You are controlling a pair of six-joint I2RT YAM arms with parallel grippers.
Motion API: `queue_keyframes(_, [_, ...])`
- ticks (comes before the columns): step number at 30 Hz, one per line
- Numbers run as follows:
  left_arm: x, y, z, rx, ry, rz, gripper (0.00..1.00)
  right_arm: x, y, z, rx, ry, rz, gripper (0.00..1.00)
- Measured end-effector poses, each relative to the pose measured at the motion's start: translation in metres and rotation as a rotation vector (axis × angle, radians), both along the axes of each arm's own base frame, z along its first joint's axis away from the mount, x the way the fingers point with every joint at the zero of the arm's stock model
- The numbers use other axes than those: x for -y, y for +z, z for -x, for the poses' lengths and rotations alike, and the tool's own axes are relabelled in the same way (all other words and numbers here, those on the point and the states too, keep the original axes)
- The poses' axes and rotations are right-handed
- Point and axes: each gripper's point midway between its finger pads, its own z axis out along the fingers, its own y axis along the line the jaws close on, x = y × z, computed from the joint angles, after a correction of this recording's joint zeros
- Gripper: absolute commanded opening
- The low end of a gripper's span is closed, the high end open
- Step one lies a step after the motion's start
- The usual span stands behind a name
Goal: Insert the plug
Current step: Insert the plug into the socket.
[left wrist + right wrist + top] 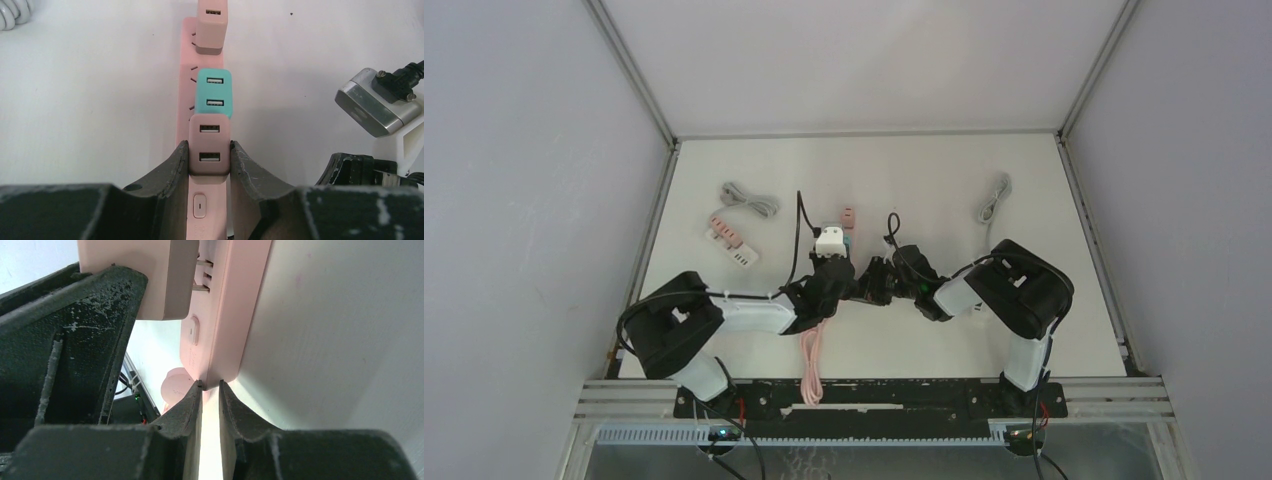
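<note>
A pink plug (209, 131) with two USB ports sits over the near socket of a pink power strip (186, 75). My left gripper (209, 146) is shut on its sides. In the right wrist view the plug (150, 275) stands slightly off the power strip (240, 315), with its metal prongs (201, 275) showing in the gap. My right gripper (210, 384) is shut on the strip's thin near end. A teal plug (214, 94) and another pink plug (210, 25) sit in sockets further along. From above, both grippers (832, 272) (876, 280) meet mid-table.
The strip's switch (199, 205) lies just below the held plug. Its pink cord (812, 360) runs toward the near edge. A second strip (732, 240) and a grey cable coil (749, 198) lie at the back left. Another grey cable (994, 198) lies at the back right.
</note>
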Motion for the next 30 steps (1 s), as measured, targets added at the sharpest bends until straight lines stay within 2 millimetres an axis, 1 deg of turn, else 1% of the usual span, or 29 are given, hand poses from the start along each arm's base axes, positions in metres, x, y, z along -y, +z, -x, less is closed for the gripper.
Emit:
queue_keyframes(12, [-0.001, -0.003, -0.004, 0.036, 0.03, 0.026, 0.0, 0.003, -0.001, 0.004, -0.005, 0.006, 0.027, 0.24])
queue_keyframes(15, [-0.001, -0.003, -0.004, 0.051, 0.04, 0.037, 0.0, 0.007, -0.002, 0.004, 0.001, -0.001, 0.045, 0.27])
queue_keyframes(18, [-0.002, -0.003, -0.005, 0.066, 0.053, 0.039, 0.0, 0.016, -0.001, 0.003, 0.007, -0.012, 0.071, 0.3])
queue_keyframes(21, [-0.003, -0.003, -0.005, 0.075, 0.061, 0.043, 0.0, 0.024, 0.006, 0.0, 0.037, -0.025, 0.095, 0.38])
queue_keyframes(23, [-0.003, -0.003, -0.005, 0.079, 0.06, 0.041, 0.0, 0.028, 0.014, -0.004, 0.068, -0.034, 0.103, 0.4])
queue_keyframes(27, [-0.001, -0.006, -0.006, 0.083, 0.05, 0.0, 0.0, 0.038, 0.029, -0.012, 0.13, -0.057, 0.119, 0.41])
queue_keyframes(30, [0.002, -0.006, -0.007, 0.091, 0.047, -0.047, 0.0, 0.049, 0.031, -0.017, 0.148, -0.084, 0.129, 0.41])
